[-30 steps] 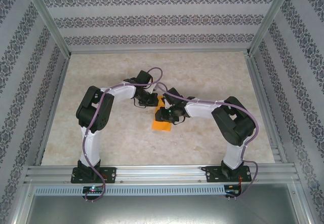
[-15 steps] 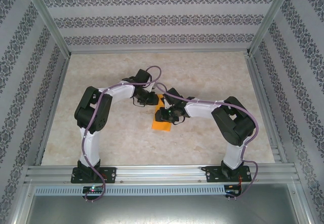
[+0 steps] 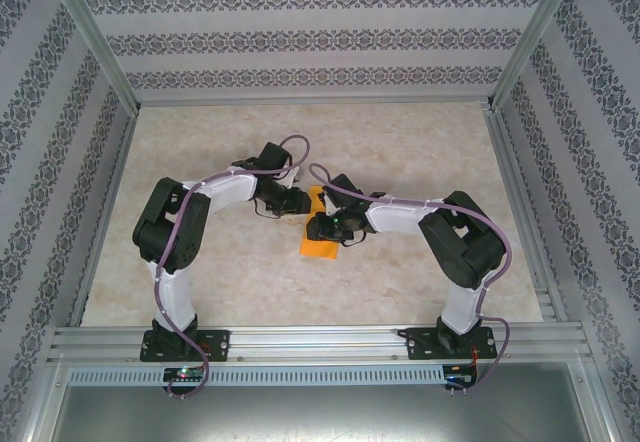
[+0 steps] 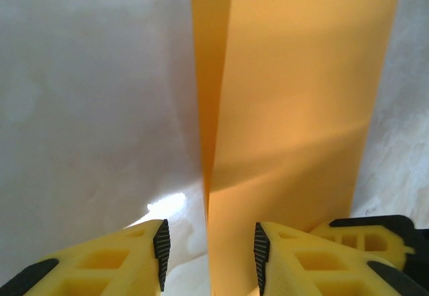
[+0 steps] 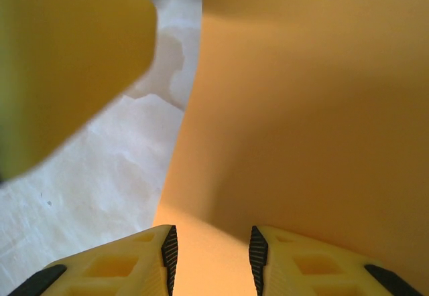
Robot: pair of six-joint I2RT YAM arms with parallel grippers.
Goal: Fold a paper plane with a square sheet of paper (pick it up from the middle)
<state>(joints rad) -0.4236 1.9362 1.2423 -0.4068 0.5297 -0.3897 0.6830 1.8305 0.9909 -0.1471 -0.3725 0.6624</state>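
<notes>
Square sheet of paper (image 3: 320,246) lying folded at the middle of the worktop (image 3: 420,142), a pincer at each side.
One layer lies over the other, a narrow strip of the lower one showing. The left pincer (image 4: 208,242) sits at the sheet's far end, jaws parted, and the paper's long edge runs into the gap between its fingers. The right pincer (image 5: 213,249) is low over the sheet's middle, jaws part-way apart and not clamped, with orange paper showing between them.

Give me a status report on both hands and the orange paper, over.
Left hand open, straddling the paper edge. Right hand open over it. Paper folded over, on the table. No obstacle seen.
</notes>
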